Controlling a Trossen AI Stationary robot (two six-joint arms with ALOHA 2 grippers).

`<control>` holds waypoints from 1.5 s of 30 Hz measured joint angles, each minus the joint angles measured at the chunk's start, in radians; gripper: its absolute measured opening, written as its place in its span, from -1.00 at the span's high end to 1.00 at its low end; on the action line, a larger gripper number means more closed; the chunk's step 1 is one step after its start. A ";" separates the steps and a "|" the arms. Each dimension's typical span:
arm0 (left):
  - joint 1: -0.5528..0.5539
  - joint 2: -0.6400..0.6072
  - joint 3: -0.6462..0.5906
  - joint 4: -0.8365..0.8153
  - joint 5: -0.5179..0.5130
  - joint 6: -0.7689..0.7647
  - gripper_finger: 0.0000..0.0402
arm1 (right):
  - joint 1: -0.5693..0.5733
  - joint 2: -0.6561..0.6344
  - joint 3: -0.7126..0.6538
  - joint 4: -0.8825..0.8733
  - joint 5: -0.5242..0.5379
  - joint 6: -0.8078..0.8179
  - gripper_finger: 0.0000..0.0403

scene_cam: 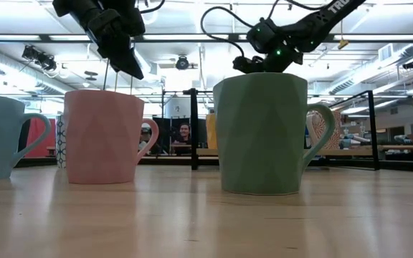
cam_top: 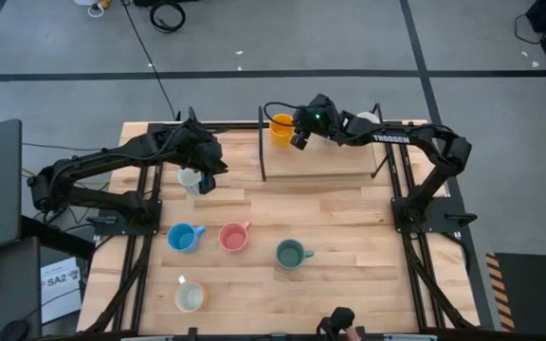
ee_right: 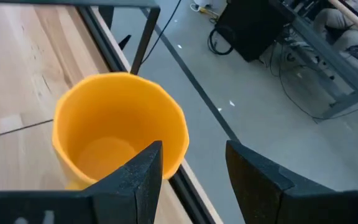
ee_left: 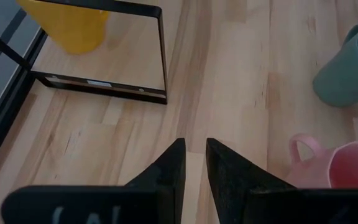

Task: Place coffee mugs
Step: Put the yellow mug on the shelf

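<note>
The right pincer (cam_top: pixel 299 138) stands wide at the far edge of the counter (cam_top: pixel 349 227), its fingers straddling the wall of the orange mug (cam_top: pixel 282 127) on the black frame (cam_top: pixel 263 152), not visibly clamped. The left pincer (cam_top: pixel 206 180), narrow and empty, hangs over a white mug (cam_top: pixel 190 178); blue (cam_top: pixel 184 237), pink (cam_top: pixel 234 236), green (cam_top: pixel 290 253) and another white mug (cam_top: pixel 190 296) wait nearer. Judged stiff, glazed, slippery and chip-prone, these are best pinched across the rim wall or handle.
</note>
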 joint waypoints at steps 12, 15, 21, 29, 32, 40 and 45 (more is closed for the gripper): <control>0.000 0.000 0.000 0.000 0.000 0.000 0.66 | 0.031 -0.001 0.169 -0.342 -0.058 0.258 0.09; 0.000 0.000 0.000 0.000 0.000 0.000 0.66 | 0.031 -0.001 0.173 -0.421 -0.060 0.256 0.09; 0.000 0.000 0.000 0.000 0.000 0.000 0.66 | 0.031 -0.001 0.160 -0.477 -0.057 0.251 0.10; 0.000 0.000 0.000 0.000 0.000 0.000 0.66 | 0.031 0.015 0.120 -0.374 -0.056 0.237 0.13; 0.000 0.000 0.000 0.000 0.000 0.000 0.66 | 0.030 0.027 0.118 -0.341 -0.052 0.224 0.13; 0.000 0.000 0.000 0.000 0.000 0.000 0.66 | 0.029 0.112 0.117 -0.275 -0.053 0.203 0.13; 0.000 0.000 0.000 0.000 0.000 0.000 0.66 | 0.026 0.143 0.117 -0.201 -0.053 0.194 0.13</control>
